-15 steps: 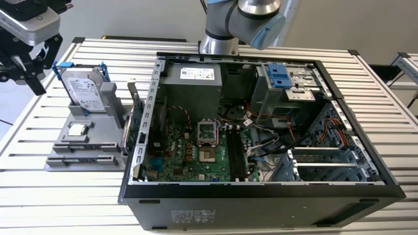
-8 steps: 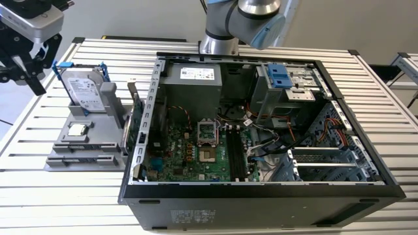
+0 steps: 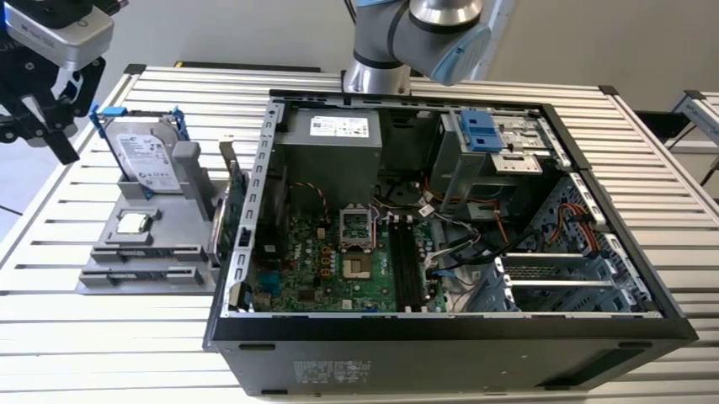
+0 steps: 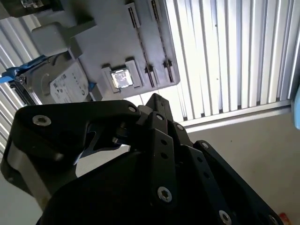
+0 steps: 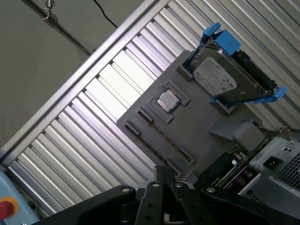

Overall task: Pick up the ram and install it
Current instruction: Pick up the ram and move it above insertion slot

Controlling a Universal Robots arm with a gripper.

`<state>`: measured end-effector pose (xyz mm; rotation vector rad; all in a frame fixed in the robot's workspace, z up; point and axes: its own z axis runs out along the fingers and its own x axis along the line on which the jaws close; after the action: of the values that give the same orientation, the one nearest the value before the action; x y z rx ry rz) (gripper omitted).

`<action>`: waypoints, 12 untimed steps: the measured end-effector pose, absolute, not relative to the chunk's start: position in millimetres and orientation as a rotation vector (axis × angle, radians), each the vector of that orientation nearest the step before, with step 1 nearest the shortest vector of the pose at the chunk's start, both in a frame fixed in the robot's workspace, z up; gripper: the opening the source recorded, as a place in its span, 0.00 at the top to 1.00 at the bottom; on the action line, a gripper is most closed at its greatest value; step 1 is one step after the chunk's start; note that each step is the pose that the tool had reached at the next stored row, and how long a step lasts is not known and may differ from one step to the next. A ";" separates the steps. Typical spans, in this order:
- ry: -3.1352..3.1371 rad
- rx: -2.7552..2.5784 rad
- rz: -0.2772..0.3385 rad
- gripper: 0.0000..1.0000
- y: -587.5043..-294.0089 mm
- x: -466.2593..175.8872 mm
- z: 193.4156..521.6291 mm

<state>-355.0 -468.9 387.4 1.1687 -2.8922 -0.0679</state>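
My gripper (image 3: 66, 151) hangs above the table at the exterior view's far left, just left of a grey parts holder (image 3: 113, 273). In both wrist views its black fingers (image 4: 157, 101) (image 5: 161, 171) meet at the tips with nothing seen between them. They point toward the holder's (image 5: 187, 126) edge with the narrow slotted clips (image 5: 143, 116). The ram is out of view. Long black memory slots (image 3: 407, 263) lie on the green motherboard inside the open computer case (image 3: 450, 324).
On the holder stand a silver hard drive in a blue frame (image 3: 144, 156) (image 5: 218, 75) and a small square processor (image 3: 133, 223) (image 4: 122, 77). A green expansion card (image 3: 238, 223) stands upright between holder and case. The slatted metal table (image 3: 67, 337) ends near the gripper.
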 end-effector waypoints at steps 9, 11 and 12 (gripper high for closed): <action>-2.891 1.171 -0.068 1.00 -468.8 -355.0 387.5; -2.885 1.186 -0.068 1.00 -468.9 -355.1 387.6; -2.881 1.195 -0.067 1.00 -468.9 -355.1 387.6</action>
<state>-355.1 -468.9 387.6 1.1955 -2.8806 -0.0674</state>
